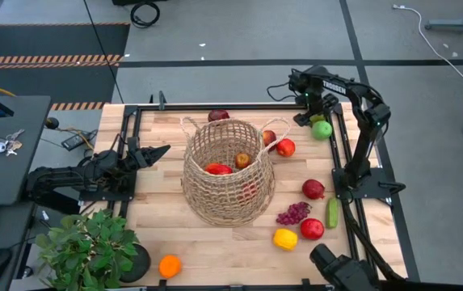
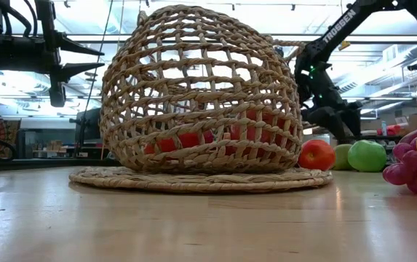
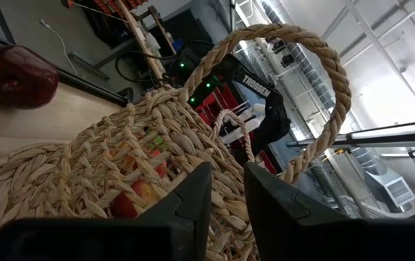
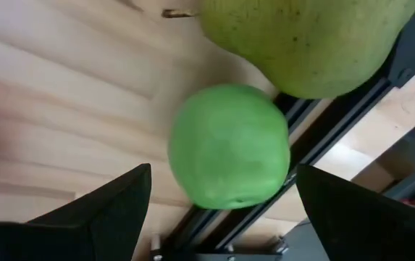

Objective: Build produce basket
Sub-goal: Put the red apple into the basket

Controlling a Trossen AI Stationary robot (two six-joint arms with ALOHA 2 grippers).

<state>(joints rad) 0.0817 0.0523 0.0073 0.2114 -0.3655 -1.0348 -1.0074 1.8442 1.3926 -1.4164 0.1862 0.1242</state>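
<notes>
Right gripper [image 1: 318, 115] hovering wide open and empty over the table's far right corner, fingers [image 4: 98, 210] spread to either side of the green apple [image 4: 229, 156], which lies below beside the green pear [image 4: 308, 40] against the black rail. Left gripper [image 3: 221, 196] nearly closed, holding nothing, pointed at the basket [image 1: 227, 174] mid-table, just short of its rim. Red produce [image 1: 219, 169] already inside the basket.
</notes>
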